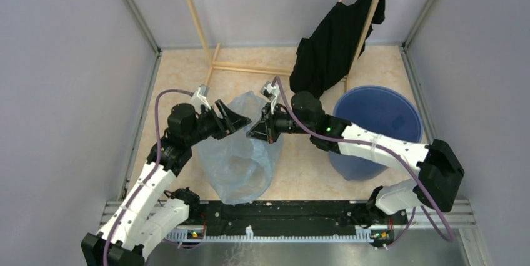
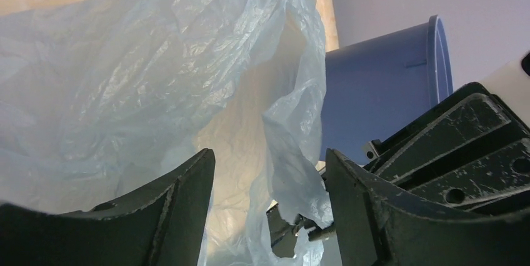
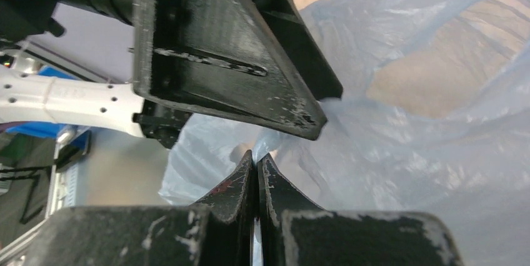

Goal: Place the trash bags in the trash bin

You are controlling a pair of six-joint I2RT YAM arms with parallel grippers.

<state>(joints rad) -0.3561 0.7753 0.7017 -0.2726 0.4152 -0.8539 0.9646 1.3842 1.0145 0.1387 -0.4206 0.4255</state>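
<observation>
A pale beige, marbled surface [image 1: 187, 72] is boxed in on 3 sides by plain grey-lilac walls [image 1: 62, 91]. At the back a wooden rack [image 1: 197, 22] carries a black garment [image 1: 331, 47]. The trash bin [image 1: 353, 167] stands upright on the right, just beside the right arm, apart from the trash bag [image 1: 240, 160]. The bag sits mid-surface between the 2 grippers, its long axis running from the far side toward the near rail. Its gathered upper end is at the grippers and its lower end reaches the rail. The left gripper [image 1: 230, 116] stands wide apart, with film hanging loose between its fingers [image 2: 181, 206]. The right gripper [image 1: 257, 131] is pressed closed, pinching a fold of the bag.
</observation>
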